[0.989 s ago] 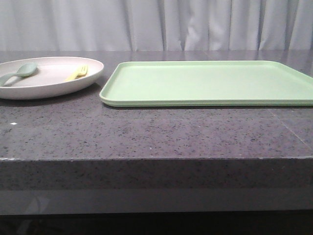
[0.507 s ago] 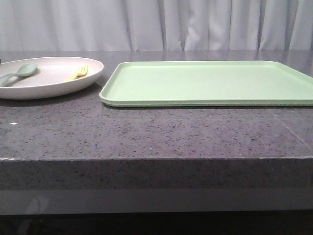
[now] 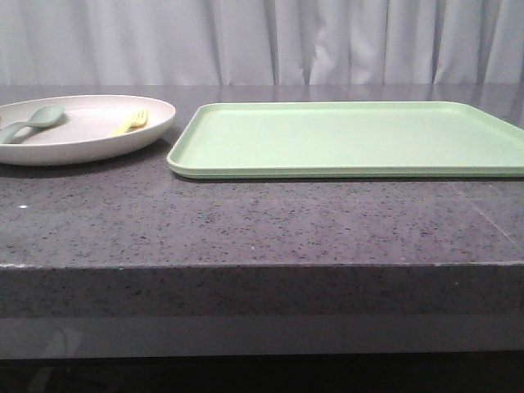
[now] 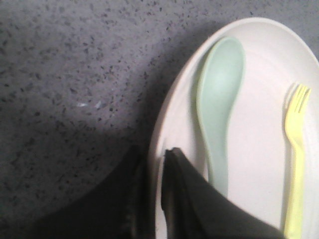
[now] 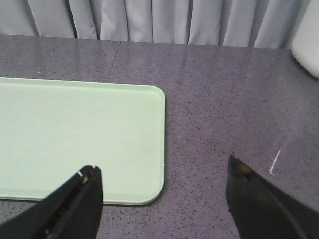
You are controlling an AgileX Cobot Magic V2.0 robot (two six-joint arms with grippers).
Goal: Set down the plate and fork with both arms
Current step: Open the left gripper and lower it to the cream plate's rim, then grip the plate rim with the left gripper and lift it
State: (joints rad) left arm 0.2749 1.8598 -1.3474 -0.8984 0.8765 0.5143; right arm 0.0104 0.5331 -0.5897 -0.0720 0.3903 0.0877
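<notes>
Two left jaws — astride plate (image 4: 259, 149) rim.

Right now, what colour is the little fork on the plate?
Yellow. The fork shows best in the left wrist view, lying on the plate beside a pale green spoon.

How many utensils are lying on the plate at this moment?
2: a grey-green spoon on the left part of the plate, and a yellow fork to its right.

Matte plastic plate (image 3: 82, 139), fork (image 4: 296, 164) and tray (image 3: 352, 135) on speckled polished-stone table (image 3: 246, 221).
</notes>
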